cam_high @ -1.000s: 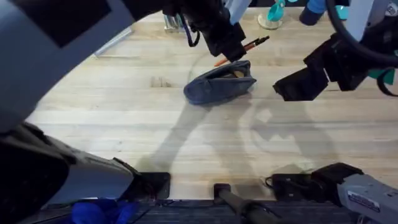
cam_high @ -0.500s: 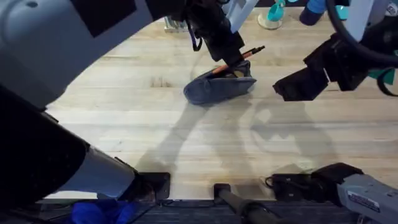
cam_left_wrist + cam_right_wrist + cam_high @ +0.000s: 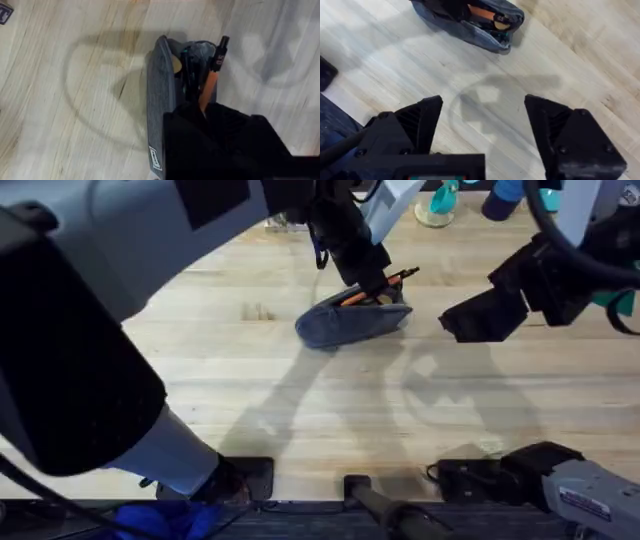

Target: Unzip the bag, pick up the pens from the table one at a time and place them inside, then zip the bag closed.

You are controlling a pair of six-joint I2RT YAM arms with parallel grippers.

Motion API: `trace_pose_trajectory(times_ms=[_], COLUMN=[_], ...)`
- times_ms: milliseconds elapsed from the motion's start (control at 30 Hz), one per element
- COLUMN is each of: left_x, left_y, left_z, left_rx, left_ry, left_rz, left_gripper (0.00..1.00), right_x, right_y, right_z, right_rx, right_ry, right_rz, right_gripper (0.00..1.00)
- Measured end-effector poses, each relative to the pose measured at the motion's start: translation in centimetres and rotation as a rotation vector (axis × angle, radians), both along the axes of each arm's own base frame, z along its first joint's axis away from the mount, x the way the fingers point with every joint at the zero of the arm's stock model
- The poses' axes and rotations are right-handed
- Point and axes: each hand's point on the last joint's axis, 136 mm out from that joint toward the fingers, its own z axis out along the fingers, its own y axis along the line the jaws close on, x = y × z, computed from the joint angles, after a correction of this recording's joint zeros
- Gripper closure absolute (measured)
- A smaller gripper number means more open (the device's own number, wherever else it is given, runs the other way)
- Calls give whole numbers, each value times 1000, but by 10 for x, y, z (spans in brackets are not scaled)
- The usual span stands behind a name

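i have the left gripper (image 3: 375, 283) over the open bag (image 3: 352, 321) on the far middle of the worktop (image 3: 300, 400), its jaws clenched on an orange pen (image 3: 207, 90). compared with a second ago, the pen has come down from above the bag's far edge, and its lower end now sits inside the opening while the dark tip sticks out past the right end. the bag has not shifted. my right gripper (image 3: 482, 117) hangs to the bag's right, apart from it, jaws released wide, same as before.
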Motion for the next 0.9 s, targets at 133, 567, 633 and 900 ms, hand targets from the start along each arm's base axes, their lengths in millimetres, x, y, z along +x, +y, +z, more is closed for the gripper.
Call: trace_pose_trajectory(times_ms=[133, 567, 633, 900], left_x=[0, 3, 4, 6], left_y=[0, 1, 2, 6], left_z=[-1, -30, -31, -32], left_rx=[1, 53, 60, 83], left_ry=[1, 54, 49, 39], left_rz=[0, 6, 9, 16], left_gripper=[959, 959, 959, 959], right_x=[0, 0, 0, 0], right_y=[0, 0, 0, 0], right_z=[0, 0, 0, 0], right_rx=[0, 0, 0, 0], right_ry=[0, 0, 0, 0], right_rz=[0, 0, 0, 0], right_gripper=[5, 5, 5, 5])
